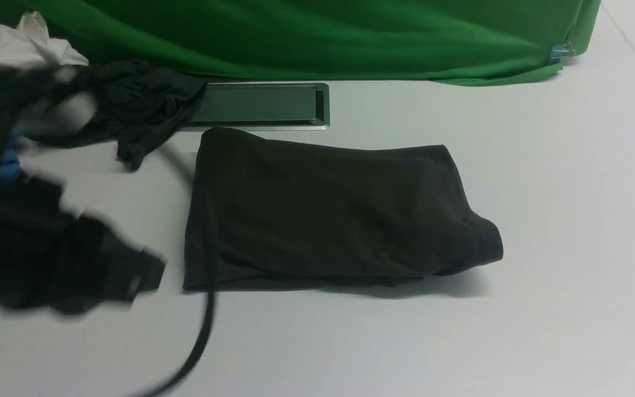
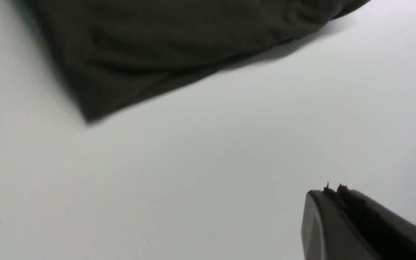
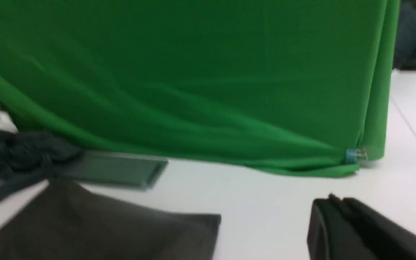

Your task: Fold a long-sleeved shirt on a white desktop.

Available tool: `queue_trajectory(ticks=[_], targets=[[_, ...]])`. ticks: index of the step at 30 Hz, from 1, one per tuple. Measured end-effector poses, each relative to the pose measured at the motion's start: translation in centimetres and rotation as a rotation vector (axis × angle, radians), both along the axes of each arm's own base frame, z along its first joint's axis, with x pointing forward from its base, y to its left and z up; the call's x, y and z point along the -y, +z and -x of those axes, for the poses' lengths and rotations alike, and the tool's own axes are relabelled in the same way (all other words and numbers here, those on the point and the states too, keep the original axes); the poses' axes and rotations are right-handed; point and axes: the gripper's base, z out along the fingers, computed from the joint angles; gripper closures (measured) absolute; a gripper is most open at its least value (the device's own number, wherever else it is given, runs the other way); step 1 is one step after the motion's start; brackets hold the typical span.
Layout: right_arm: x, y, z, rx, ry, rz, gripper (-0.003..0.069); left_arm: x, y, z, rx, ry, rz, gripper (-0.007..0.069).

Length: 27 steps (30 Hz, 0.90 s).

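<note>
Clutter sits toward the far left corner of the broad matte white desktop [image 1: 543,220]: a crumpled white cloth [image 1: 14,44] against the backdrop, then a smaller bunched dark teal-grey garment [image 1: 141,105] that laps over the left end of the grey metal rectangular hatch [image 1: 262,105]. Behind them a green cloth backdrop [image 1: 323,38] runs along the far edge, pinned by a small blue clip [image 1: 557,52] near its right end. A thin black cable [image 1: 204,325] curves across the near left part of the desk and crosses the left edge of the large, very dark olive-black knit shirt [image 1: 317,215], which lies folded into a rough rectangle at mid-desk, just in front of the hatch, its right end rounded and slightly raised. The left arm is a dark blur at the desk's left edge, beside the shirt without touching it. The left gripper [image 2: 332,191] is clenched on nothing, hovering over bare desk. The right gripper [image 3: 332,200] is likewise clenched and empty, apart from the shirt.
</note>
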Motion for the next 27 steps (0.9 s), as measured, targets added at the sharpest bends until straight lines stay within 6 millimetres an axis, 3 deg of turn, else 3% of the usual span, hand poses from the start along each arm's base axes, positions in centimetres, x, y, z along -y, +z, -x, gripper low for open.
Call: queue_trajectory(ticks=[6,12,19,27], targets=[[0.5,-1.4,2.5,0.095,0.005,-0.082,0.0592,-1.8,-1.3,8.0,0.171,0.009,0.088,0.0608],[0.5,-1.4,2.7,0.103,0.005,-0.093,0.0566,-3.2,-0.9,13.8,0.438,0.003,0.160,0.0608],[0.5,-1.4,2.7,0.103,0.005,-0.093,0.0557,-4.1,-1.0,17.3,0.611,0.001,0.206,0.0608],[0.5,-1.4,2.7,0.103,0.005,-0.093,0.0540,-4.5,-1.2,16.8,0.690,0.016,0.147,0.0608]])
